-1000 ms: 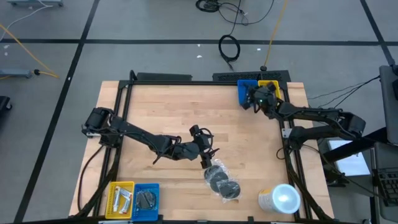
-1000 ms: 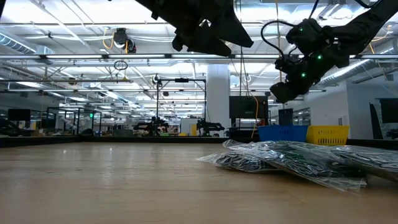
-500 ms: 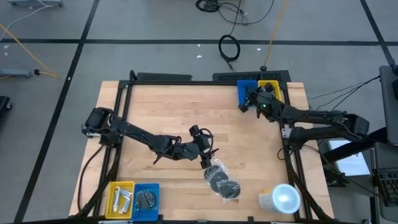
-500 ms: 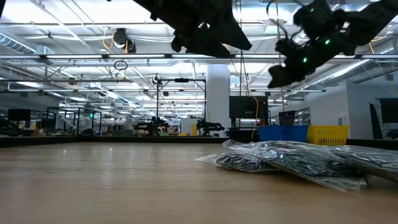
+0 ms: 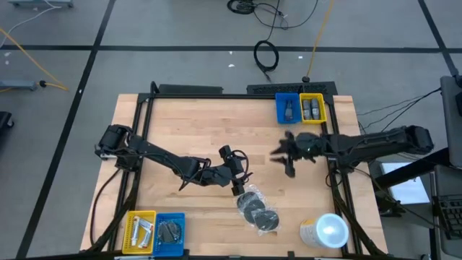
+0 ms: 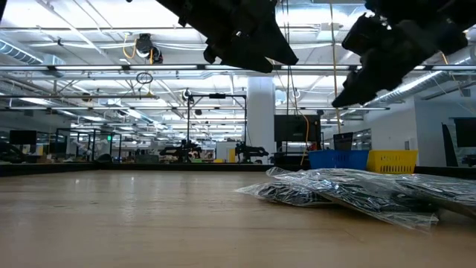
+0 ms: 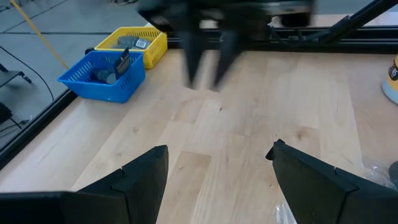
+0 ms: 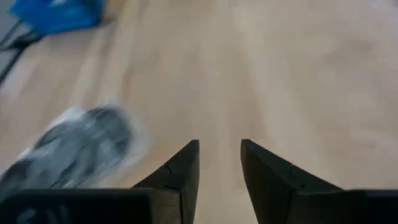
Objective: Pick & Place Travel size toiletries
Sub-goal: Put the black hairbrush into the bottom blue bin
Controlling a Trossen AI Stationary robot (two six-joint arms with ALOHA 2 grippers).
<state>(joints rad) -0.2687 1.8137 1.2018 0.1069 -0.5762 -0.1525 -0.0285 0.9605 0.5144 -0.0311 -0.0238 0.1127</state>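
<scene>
The right gripper point(image 5: 283, 160) has left the blue bin point(image 5: 287, 108) and yellow bin point(image 5: 313, 107) at the far right of the table point(image 5: 188, 123) and now hangs over the middle right, its fingers point(image 8: 177, 174) a little apart and empty. That suggests a drop-off is done and it is heading for another item. The wrapped dark discs point(image 5: 258, 209) lie near the front, just right of centre. The left gripper point(image 5: 239, 185) hovers at their far-left edge, fingers point(image 7: 146, 174) wide apart, holding nothing. Another yellow bin point(image 5: 140, 231) and blue bin point(image 5: 170, 232) sit at the near left, and a white-lidded cup point(image 5: 326, 231) at the near right.
</scene>
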